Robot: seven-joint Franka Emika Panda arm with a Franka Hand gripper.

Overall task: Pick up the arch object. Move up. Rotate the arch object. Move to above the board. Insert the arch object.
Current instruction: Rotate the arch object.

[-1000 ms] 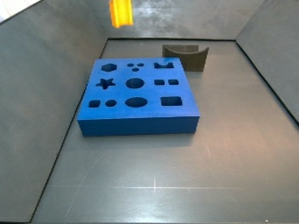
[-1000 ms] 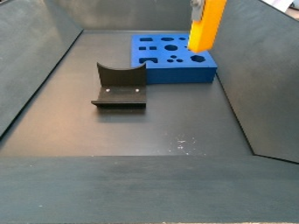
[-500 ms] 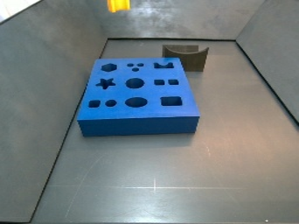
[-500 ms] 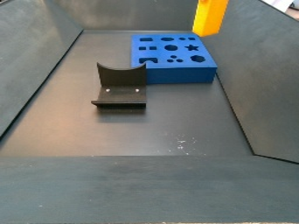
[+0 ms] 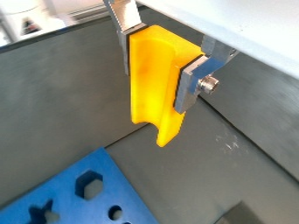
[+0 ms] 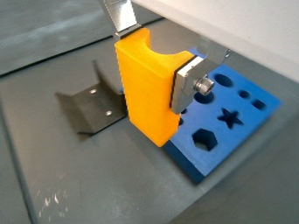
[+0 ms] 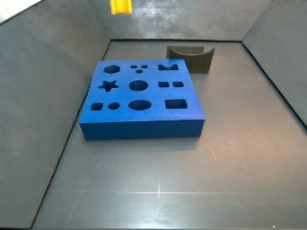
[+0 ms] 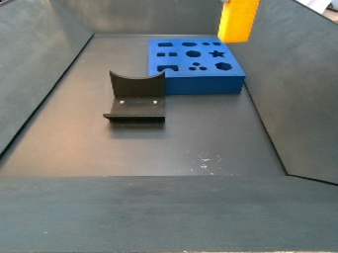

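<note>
My gripper (image 5: 158,68) is shut on the arch object (image 5: 156,87), a bright yellow block with orange-shaded sides. It hangs upright between the silver fingers (image 5: 190,80), high above the floor. In a wrist view the gripper (image 6: 153,61) holds the arch object (image 6: 145,92) with its curved notch up. The blue board (image 6: 240,112) with shaped cut-outs lies below and to one side. In both side views only the lower end of the arch object (image 7: 121,6) (image 8: 239,20) shows at the top edge, beyond the far side of the board (image 7: 144,122) (image 8: 199,83); the gripper itself is out of frame there.
The dark fixture (image 7: 189,57) (image 8: 134,97) stands on the floor beside the board, also below the held block in a wrist view (image 6: 91,107). Grey sloping walls (image 7: 54,63) enclose the dark floor (image 8: 172,148) on all sides.
The arch object has risen with the gripper since a second ago, so less of it shows at the top of both side views. In the last half second it has hardly moved.
</note>
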